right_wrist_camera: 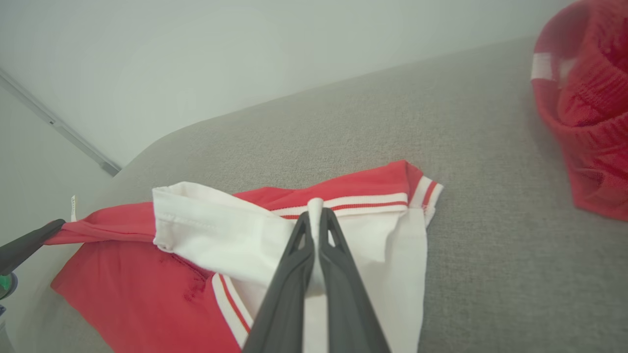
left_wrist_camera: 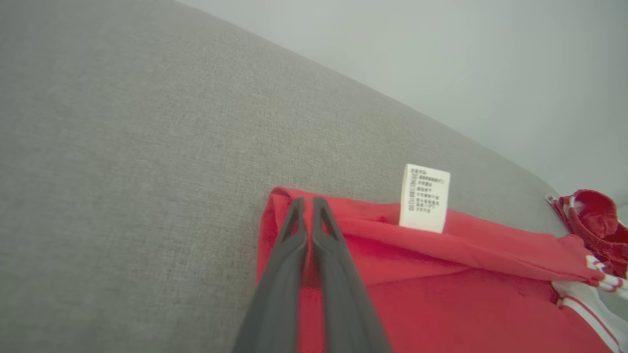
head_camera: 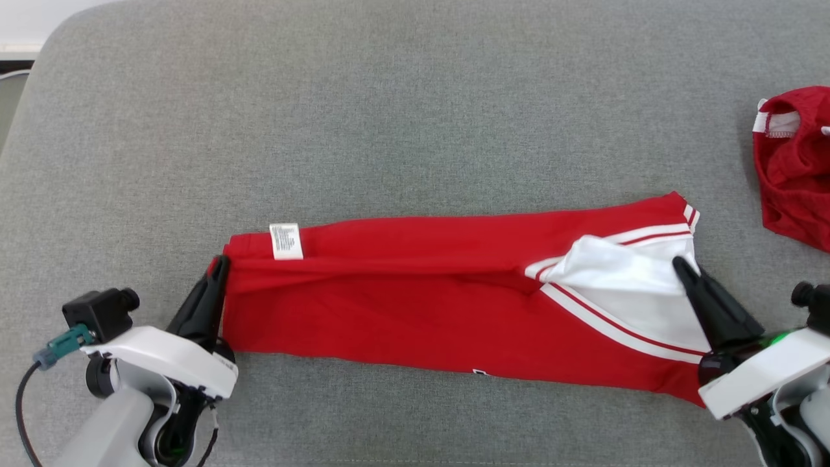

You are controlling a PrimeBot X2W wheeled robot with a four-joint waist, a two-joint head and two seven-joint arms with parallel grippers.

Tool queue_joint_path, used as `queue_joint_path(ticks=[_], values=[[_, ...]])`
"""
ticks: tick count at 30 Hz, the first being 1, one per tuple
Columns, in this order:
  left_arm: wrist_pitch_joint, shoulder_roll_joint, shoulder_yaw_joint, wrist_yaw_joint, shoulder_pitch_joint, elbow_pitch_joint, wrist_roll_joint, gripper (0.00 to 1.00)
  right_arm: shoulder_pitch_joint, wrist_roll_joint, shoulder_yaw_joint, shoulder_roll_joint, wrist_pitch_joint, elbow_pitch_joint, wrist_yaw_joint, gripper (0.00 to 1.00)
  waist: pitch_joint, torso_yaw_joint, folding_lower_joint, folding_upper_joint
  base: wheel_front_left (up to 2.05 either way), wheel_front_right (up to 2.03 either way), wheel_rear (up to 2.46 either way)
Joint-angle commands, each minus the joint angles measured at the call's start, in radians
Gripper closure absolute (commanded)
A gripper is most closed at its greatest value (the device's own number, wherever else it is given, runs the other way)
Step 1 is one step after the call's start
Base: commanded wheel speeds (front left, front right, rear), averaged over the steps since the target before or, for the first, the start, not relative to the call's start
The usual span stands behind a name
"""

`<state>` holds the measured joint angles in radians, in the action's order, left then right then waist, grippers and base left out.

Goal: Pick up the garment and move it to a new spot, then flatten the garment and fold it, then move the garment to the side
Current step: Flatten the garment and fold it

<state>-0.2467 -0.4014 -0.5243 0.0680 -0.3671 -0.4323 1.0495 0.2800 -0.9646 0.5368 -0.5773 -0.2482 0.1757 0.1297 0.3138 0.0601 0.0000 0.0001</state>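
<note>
The left fingers [head_camera: 219,269] are squeezed tight together and pinch the left end of the red shirt [head_camera: 402,311], right at the fold there. The red shirt lies on the grey table [head_camera: 415,110], on the side nearest the robot. It is folded into one long strip that runs from side to side. Most of the strip is flat, with a soft crease along the top. A small white label [head_camera: 286,240] with tiny print sticks out from the top edge, close to the left fingers. Further right, the red gives way to a white part [head_camera: 622,272] with thin red stripes beside it. This white part is bunched up and lifted a little. The right fingers [head_camera: 686,271] are closed tight too, and a bit of the white cloth is caught between them. Well apart from the shirt, a second red cloth [head_camera: 794,168] with a white band lies crumpled at the right edge of the table.
</note>
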Motion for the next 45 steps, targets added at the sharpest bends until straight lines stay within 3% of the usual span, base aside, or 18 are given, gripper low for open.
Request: queue_joint_path(ticks=[1, 3, 4, 5, 6, 7, 14, 20, 28, 34, 45], values=[[0.005, -0.035, 0.032, -0.004, 0.005, 0.0, 0.012, 1.0, -0.037, 0.017, 0.016, -0.012, -0.014, -0.005, 0.001, 1.0, -0.009, -0.003, 0.0, -0.0001, 0.0, 0.0, 0.0], [0.013, -0.029, 0.028, 0.0, 0.01, -0.014, 0.021, 1.0, -0.046, 0.019, 0.024, -0.001, -0.014, 0.011, 0.001, 1.0, -0.014, -0.004, 0.0, -0.0001, 0.0, 0.0, 0.0], [0.022, -0.027, 0.025, 0.002, 0.012, -0.02, 0.027, 0.92, -0.048, 0.022, 0.028, 0.003, -0.014, 0.023, 0.001, 1.0, -0.017, -0.005, 0.0, -0.0001, 0.0, 0.0, 0.0], [0.024, -0.026, 0.024, 0.003, 0.012, -0.026, 0.028, 0.61, -0.049, 0.023, 0.031, 0.009, -0.014, 0.032, 0.001, 1.0, -0.02, -0.006, 0.0, -0.0001, 0.0, 0.0, 0.0], [0.025, -0.024, 0.023, 0.004, 0.011, -0.031, 0.029, 0.12, -0.051, 0.02, 0.033, 0.015, -0.014, 0.039, 0.001, 0.59, -0.023, -0.005, 0.0, -0.0001, 0.0, 0.0, 0.0], [0.024, -0.024, 0.022, 0.003, 0.009, -0.036, 0.025, 0.0, -0.051, 0.02, 0.034, 0.019, -0.014, 0.046, 0.001, 0.0, -0.025, -0.005, 0.0, -0.0001, 0.0, 0.0, 0.0], [-0.002, -0.026, 0.033, -0.02, 0.015, -0.033, -0.026, 0.0, -0.074, 0.037, -0.002, 0.037, -0.014, 0.06, 0.001, 0.0, -0.057, -0.005, 0.0, -0.0001, 0.0, 0.0, 0.0], [-0.013, -0.047, 0.052, -0.111, 0.059, 0.052, -0.146, 0.0, -0.145, 0.142, -0.141, 0.072, -0.014, 0.047, 0.001, 0.0, -0.109, -0.008, 0.0, -0.0001, 0.0, 0.0, 0.0], [-0.015, -0.072, 0.08, -0.257, 0.173, 0.287, -0.305, 0.0, -0.237, 0.434, -0.372, 0.194, -0.014, -0.006, 0.001, 0.0, -0.188, -0.014, 0.0, -0.0001, 0.0, 0.0, 0.0], [0.009, -0.104, 0.061, -0.352, 0.246, 0.429, -0.364, 0.0, -0.287, 0.617, -0.469, 0.286, -0.013, -0.057, 0.001, 0.0, -0.231, -0.004, 0.0, -0.0001, 0.0, 0.0, 0.0], [0.048, -0.139, 0.056, -0.439, 0.352, 0.57, -0.38, 0.0, -0.413, 0.769, -0.552, 0.415, 0.031, -0.164, 0.001, 0.0, -0.27, 0.014, 0.0, -0.0001, 0.0, 0.0, 0.0]])
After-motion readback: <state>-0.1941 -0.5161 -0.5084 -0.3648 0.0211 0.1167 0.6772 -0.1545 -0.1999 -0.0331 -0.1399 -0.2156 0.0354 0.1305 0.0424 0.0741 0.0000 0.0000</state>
